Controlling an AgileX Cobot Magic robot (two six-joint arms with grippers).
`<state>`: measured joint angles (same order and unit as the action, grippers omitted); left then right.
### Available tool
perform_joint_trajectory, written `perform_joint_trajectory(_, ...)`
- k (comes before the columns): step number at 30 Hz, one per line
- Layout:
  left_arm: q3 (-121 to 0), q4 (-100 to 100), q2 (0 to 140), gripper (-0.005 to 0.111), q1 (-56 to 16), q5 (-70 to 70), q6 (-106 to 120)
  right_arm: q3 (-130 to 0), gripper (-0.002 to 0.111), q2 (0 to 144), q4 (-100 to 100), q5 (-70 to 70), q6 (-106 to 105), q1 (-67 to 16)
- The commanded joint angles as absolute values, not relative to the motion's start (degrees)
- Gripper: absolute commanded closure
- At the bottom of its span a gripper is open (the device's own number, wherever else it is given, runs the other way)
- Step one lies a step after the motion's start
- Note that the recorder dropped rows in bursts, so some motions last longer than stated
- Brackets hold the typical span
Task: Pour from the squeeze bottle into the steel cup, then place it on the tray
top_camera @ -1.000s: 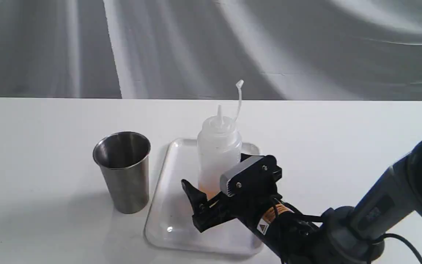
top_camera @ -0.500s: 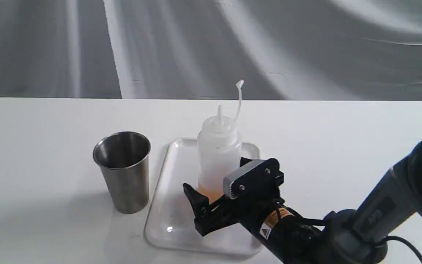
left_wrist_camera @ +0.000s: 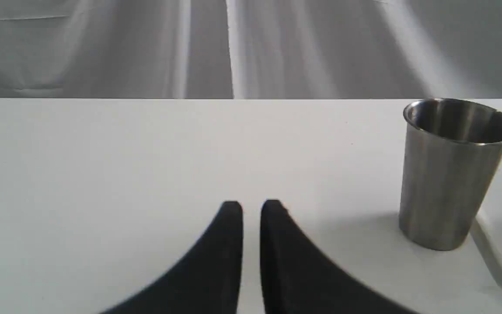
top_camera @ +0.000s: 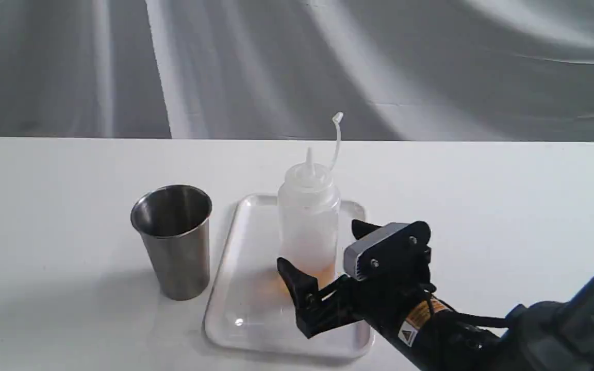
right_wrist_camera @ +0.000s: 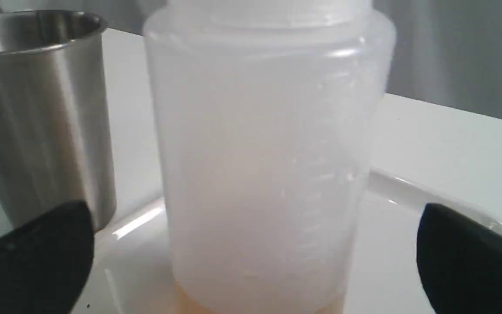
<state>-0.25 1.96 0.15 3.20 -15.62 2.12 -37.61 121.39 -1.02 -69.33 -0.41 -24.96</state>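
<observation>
Nearest the lens, right tool (top_camera: pixel 322 245): jaws stood wide apart, one finger on each side of the lower body of the squeeze bottle (top_camera: pixel 308 221), with a gap on both sides in the wrist view. It gripped nothing. The low, level reach suited a side hold on a tall cylinder.
left tool (left_wrist_camera: pixel 252 209): hung well above the bare table (top_camera: pixel 44 206), fingers all but together with a thin slit between them, empty. Probably parked aside to leave the right arm room. It did not show in the exterior view.
tray (top_camera: pixel 235 309): lay flat on the table, its near rim under the right tool. The low rim would catch drips, a likely reason for resting the bottle there.
squeeze bottle: stood upright and free on the tray, near the middle. Nozzle was uncapped and the cap strap arched upward. Amber liquid filled about the bottom quarter.
steel cup (top_camera: pixel 173 242): stood upright on the table just beside the tray's left rim, off the tray and apart from the bottle. That closeness kept any pour short. Its contents could not be seen.
stage, judged: the bottle was on the tray, mostly empty, with the tool open, so the placement looked done.
backdrop (top_camera: pixel 276 62): grey cloth hung beyond the table's far edge.
</observation>
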Motion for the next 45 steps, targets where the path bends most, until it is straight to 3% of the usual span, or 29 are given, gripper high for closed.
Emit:
perform_joint_trajectory(1, 0.0, 1.9, 0.0, 0.098, 3.1, -15.2, 2.0, -34.3, 0.003, 118.3, 0.0, -70.0, -1.7, -24.5)
perform_joint_trajectory(29, 0.0, 1.9, 0.0, 0.098, 3.1, -15.2, 2.0, -3.5, 0.007, 81.1, -4.7, -58.9, -1.2, -24.6)
perform_joint_trajectory(33, 0.0, 1.9, 0.0, 0.098, 3.1, -15.2, 1.9, -1.7, 0.03, 75.5, -9.3, -55.3, 0.0, -24.6)
perform_joint_trajectory(41, 0.0, 1.9, 0.0, 0.098, 3.1, -15.2, 1.9, 0.0, 0.108, 67.0, -12.8, -49.6, 7.1, -24.6)
perform_joint_trajectory(45, 0.0, 1.9, 0.0, 0.098, 3.1, -15.2, 2.1, 0.0, 0.108, 62.6, -13.1, -48.8, 10.5, -24.6)
